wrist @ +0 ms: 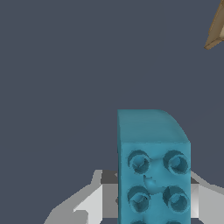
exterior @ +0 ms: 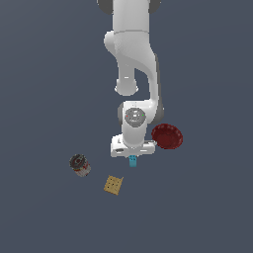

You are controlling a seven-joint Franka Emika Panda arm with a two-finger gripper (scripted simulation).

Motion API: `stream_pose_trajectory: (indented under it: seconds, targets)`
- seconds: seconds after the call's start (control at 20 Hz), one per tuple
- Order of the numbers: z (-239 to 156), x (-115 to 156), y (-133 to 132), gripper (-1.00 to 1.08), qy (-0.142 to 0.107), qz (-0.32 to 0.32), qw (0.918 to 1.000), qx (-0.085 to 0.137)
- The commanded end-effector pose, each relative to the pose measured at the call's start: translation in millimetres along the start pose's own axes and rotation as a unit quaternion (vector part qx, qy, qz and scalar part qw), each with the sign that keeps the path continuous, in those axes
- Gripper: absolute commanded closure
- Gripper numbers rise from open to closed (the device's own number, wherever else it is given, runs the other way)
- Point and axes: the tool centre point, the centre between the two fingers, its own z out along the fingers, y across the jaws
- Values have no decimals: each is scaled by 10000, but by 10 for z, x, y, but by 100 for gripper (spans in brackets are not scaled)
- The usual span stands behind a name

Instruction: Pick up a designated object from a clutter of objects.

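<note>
Looking through the wrist view, I have the blue brick (wrist: 153,170) filling the near field, standing on end right at the gripper (wrist: 148,197), with pale finger parts on either side of it. I judge the jaws are pinching the brick, though the actual contact faces are covered by the brick itself.

In the exterior view the brick (exterior: 133,160) hangs just under the gripper (exterior: 132,157), between the bowl (exterior: 167,136) and the cracker (exterior: 113,185). The can (exterior: 79,165) sits well apart, toward the exterior view's left.

On progress: the grasp looks made, so the main part is done. What I cannot settle is whether the brick is clear of the tabletop (exterior: 197,207) or touching it; I see no clear shadow or gap to judge height. If it is not yet raised, a straight lift is what remains.

Hidden or weak spots: the fingertips are masked in the exterior view by the hand, the brick's lower end is cut off in the wrist view, and only a corner of the cracker (wrist: 216,28) shows there.
</note>
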Motion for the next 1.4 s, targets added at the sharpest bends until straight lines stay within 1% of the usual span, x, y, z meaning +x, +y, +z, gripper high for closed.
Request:
stream_pose_trajectory:
  seconds: [0.0, 0.45, 0.75, 1.05, 1.35]
  targets:
    - [3, 4, 0, 108, 4, 0, 10000, 0]
    - [-8, -1, -4, 108, 0, 0, 10000, 0]
    - [-150, -26, -68, 108, 0, 0, 10000, 0]
    - [-472, -81, -213, 108, 1, -1, 10000, -4]
    - [-981, -166, -440, 108, 1, -2, 10000, -7]
